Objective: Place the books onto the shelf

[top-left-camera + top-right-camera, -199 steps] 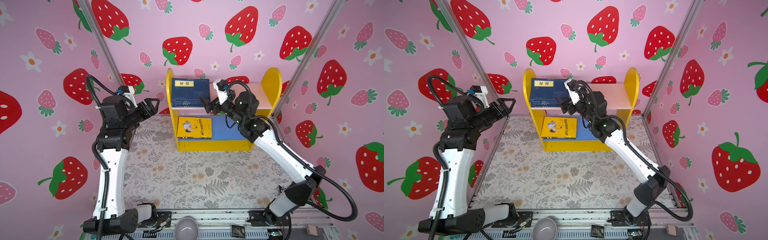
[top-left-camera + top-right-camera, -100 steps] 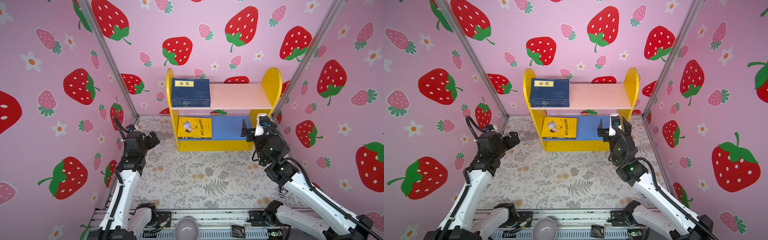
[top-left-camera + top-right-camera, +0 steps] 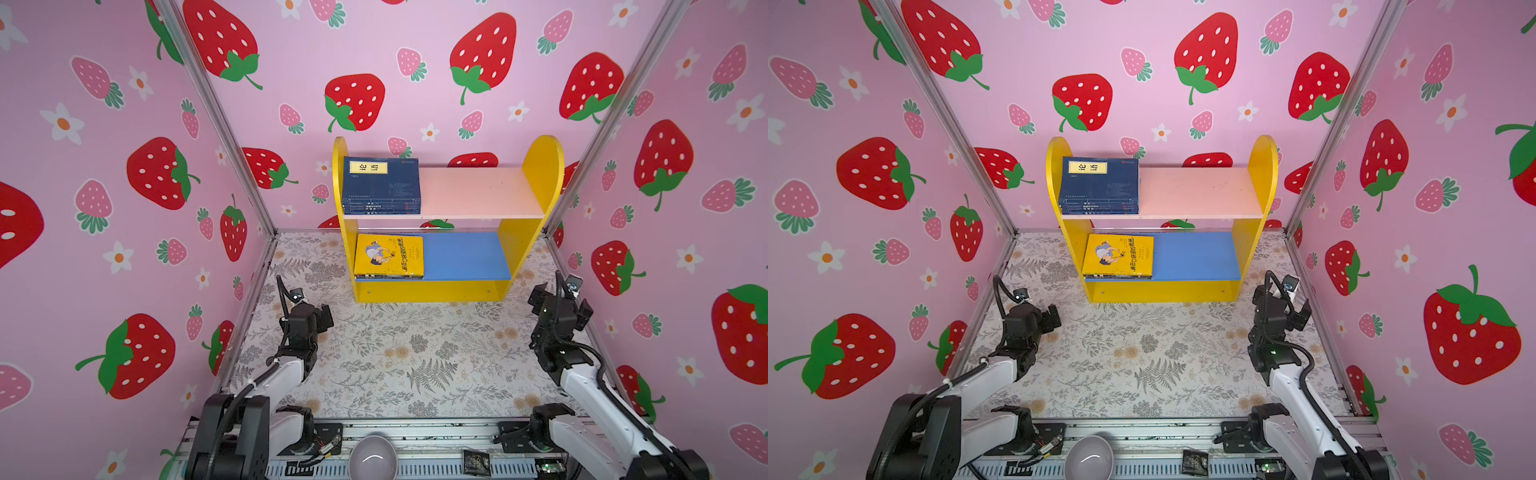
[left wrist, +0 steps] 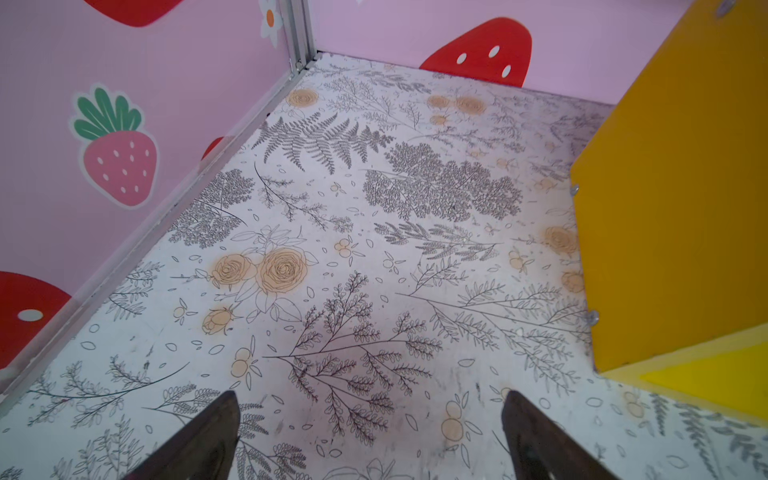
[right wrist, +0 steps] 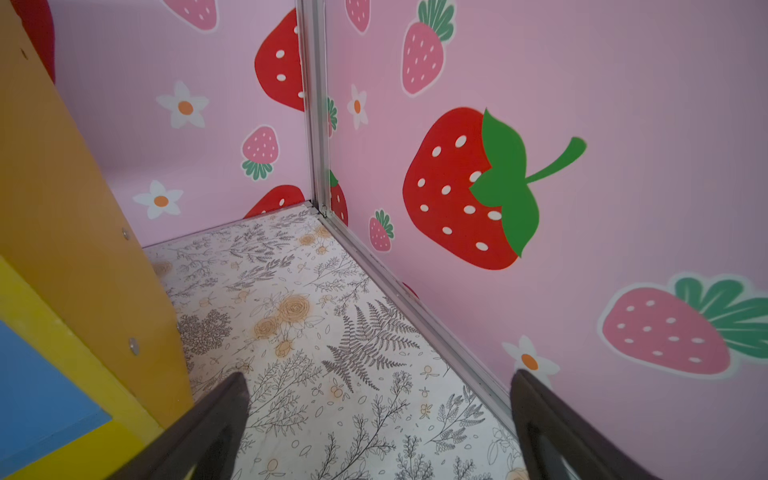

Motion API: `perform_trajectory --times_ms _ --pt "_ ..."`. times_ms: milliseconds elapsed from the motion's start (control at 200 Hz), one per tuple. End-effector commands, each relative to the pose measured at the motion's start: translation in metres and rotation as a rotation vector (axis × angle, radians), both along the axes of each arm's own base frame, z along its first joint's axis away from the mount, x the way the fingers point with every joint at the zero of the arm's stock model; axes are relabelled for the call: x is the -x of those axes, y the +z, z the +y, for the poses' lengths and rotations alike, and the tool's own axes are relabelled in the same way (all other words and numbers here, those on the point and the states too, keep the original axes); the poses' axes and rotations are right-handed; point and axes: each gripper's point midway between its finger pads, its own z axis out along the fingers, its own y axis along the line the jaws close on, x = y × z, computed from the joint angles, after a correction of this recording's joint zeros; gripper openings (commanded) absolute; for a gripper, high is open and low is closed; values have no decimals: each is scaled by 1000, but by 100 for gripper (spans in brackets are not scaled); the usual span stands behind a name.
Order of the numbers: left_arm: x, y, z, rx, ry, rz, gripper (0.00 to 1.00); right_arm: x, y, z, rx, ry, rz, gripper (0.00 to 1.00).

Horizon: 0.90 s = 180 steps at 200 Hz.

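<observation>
If regripping at all, take the navy-blue paperback stack with the cream title label point(image 3: 380, 183) at its front edge, where the spines face the arms. Lying flat at the left end of the pale pink upper board point(image 3: 478, 191). Likely light, thin, floppy. Covers look glossy, so probably slippery one on another: pinch across the spine side, not at loose page corners. Same for the bright yellow cartoon-cover paperback point(image 3: 388, 253), flat on top of darker books at the left end of the blue lower board point(image 3: 465, 255).

Counts:
- One small two-tier wooden shelf with yellow round-topped sides point(image 3: 540, 174), at the middle of the far edge of the floral-print table point(image 3: 415, 353).
- Two stacks.
- Upper stack: about four spines showing, too fine to count exactly.
- Lower stack: the yellow one plus roughly two dark spines beneath, not certain.
- No loose book seen on the table in any view. Looks done, as a judgement.

Left tool point(image 4: 372, 392): spread wide, empty, low over the table near its left edge, beside the shelf's left side. Right tool point(image 5: 380, 374): spread wide, empty, near the right edge, beside the shelf's right side.
</observation>
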Motion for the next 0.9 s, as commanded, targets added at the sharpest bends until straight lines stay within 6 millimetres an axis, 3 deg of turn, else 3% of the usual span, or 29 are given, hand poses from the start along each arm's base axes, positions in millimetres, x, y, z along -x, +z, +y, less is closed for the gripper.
perform_trajectory --times_ms 0,80,210,390,515,680,780,835,895 --pt "-27 33 7 -23 16 -178 99 -8 -17 3 -22 20 -37 100" --pt "-36 31 10 -43 19 -175 99 -7 -27 -2 -15 13 -59 100" --pt "-44 8 10 -33 0 -188 99 -8 -44 -9 -35 42 -90 100" --pt "-55 5 6 -26 -25 -141 99 -14 -61 -18 -52 52 -121 100" --pt "-59 3 4 -36 -32 -110 100 -32 -64 -7 -88 132 -132 100" --pt "-59 2 4 -39 -32 -107 98 -38 -65 7 -40 188 -136 100" --pt "-61 2 3 -56 -23 -96 97 -53 -72 25 1 263 -72 100" --pt "-61 3 3 -64 -18 -96 96 -67 -84 44 34 362 -7 100" --pt "-61 2 3 -65 -18 -95 94 -59 -82 49 63 371 -41 100"
